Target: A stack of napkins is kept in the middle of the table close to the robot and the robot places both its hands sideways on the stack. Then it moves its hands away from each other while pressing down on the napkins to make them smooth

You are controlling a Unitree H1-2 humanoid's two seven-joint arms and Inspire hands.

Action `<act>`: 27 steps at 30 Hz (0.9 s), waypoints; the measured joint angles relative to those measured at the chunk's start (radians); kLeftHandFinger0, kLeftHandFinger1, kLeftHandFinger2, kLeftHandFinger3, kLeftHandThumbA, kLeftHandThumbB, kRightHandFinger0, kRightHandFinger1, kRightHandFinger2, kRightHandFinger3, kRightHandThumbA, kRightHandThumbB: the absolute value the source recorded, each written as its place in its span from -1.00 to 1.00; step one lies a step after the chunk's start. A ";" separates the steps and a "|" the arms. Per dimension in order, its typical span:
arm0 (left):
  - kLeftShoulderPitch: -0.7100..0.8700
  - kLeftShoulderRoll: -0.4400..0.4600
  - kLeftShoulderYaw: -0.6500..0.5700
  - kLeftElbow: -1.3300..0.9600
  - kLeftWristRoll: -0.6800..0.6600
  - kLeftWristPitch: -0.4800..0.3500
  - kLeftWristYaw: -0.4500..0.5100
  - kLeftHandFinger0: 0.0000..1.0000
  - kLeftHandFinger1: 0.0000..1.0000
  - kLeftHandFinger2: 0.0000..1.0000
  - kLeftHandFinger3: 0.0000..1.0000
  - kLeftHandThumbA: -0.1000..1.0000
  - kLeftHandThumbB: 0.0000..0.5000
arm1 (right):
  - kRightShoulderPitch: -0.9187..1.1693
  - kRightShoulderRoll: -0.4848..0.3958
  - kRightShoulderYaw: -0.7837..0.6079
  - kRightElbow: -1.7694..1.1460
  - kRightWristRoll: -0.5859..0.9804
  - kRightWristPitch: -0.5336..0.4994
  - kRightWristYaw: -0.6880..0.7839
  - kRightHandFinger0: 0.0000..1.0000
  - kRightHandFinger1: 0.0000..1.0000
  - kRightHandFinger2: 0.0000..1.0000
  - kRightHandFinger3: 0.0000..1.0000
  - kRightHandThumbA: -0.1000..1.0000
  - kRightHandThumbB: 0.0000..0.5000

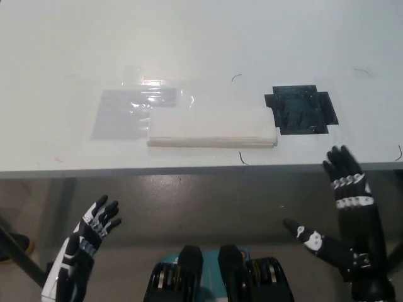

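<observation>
A flat white stack of napkins (212,126) lies near the front edge of the white table (201,44), about the middle. My left hand (85,248) is held in front of the table edge at the lower left, fingers spread and holding nothing. My right hand (343,214) is at the lower right, also in front of the table edge, open with fingers spread. Neither hand touches the napkins.
A clear plastic sheet (126,110) lies to the left of the stack, partly under it. A black taped patch (300,109) sits to the right of the stack. Small dark marks dot the table top.
</observation>
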 measured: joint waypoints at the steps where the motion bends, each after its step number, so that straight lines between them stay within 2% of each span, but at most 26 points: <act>1: -0.004 0.001 0.000 0.018 0.002 -0.001 0.000 1.00 1.00 1.00 1.00 1.00 -0.13 | 0.002 0.000 0.000 0.018 -0.003 -0.002 0.000 1.00 1.00 1.00 1.00 1.00 -0.33; 3: -0.005 0.003 0.000 0.031 0.002 0.000 0.000 1.00 1.00 1.00 1.00 1.00 -0.17 | 0.005 0.000 -0.001 0.051 -0.007 -0.004 0.000 1.00 1.00 1.00 1.00 1.00 -0.40; 5: -0.007 0.003 -0.001 0.040 0.002 0.000 -0.001 1.00 1.00 1.00 1.00 1.00 -0.13 | 0.010 0.000 -0.004 0.082 -0.011 -0.006 -0.001 1.00 1.00 1.00 1.00 1.00 -0.42; 6: -0.009 0.003 -0.001 0.049 0.002 0.000 -0.001 1.00 1.00 1.00 1.00 1.00 -0.18 | 0.010 0.000 -0.006 0.097 -0.013 -0.007 -0.002 1.00 1.00 1.00 1.00 1.00 -0.40; 10: -0.014 0.003 0.000 0.069 0.002 0.000 -0.001 1.00 1.00 1.00 1.00 1.00 -0.20 | 0.007 0.000 -0.018 0.151 -0.022 -0.009 -0.004 1.00 1.00 1.00 1.00 1.00 -0.54; 16: -0.025 0.003 0.003 0.101 0.002 0.000 0.000 1.00 1.00 1.00 1.00 1.00 -0.13 | -0.013 0.000 -0.037 0.193 -0.025 -0.009 -0.005 1.00 1.00 1.00 1.00 1.00 -0.45; 18: -0.031 0.003 0.004 0.103 0.002 0.001 0.000 1.00 1.00 1.00 1.00 1.00 -0.14 | -0.017 0.000 -0.039 0.194 -0.026 -0.010 -0.005 1.00 1.00 1.00 1.00 1.00 -0.48; 21: -0.033 0.003 0.005 0.103 0.002 0.004 0.000 1.00 1.00 1.00 1.00 1.00 -0.27 | -0.016 0.003 -0.040 0.199 -0.026 -0.011 -0.005 1.00 1.00 1.00 1.00 1.00 -0.64; 23: -0.036 0.003 0.005 0.103 0.002 0.006 0.000 1.00 1.00 1.00 1.00 1.00 -0.31 | -0.016 0.004 -0.041 0.206 -0.025 -0.011 -0.004 1.00 1.00 1.00 1.00 1.00 -0.57; 27: -0.040 0.003 0.007 0.103 0.002 0.008 0.000 1.00 1.00 1.00 1.00 1.00 -0.27 | -0.016 0.003 -0.042 0.211 -0.024 -0.012 -0.004 1.00 1.00 1.00 1.00 1.00 -0.59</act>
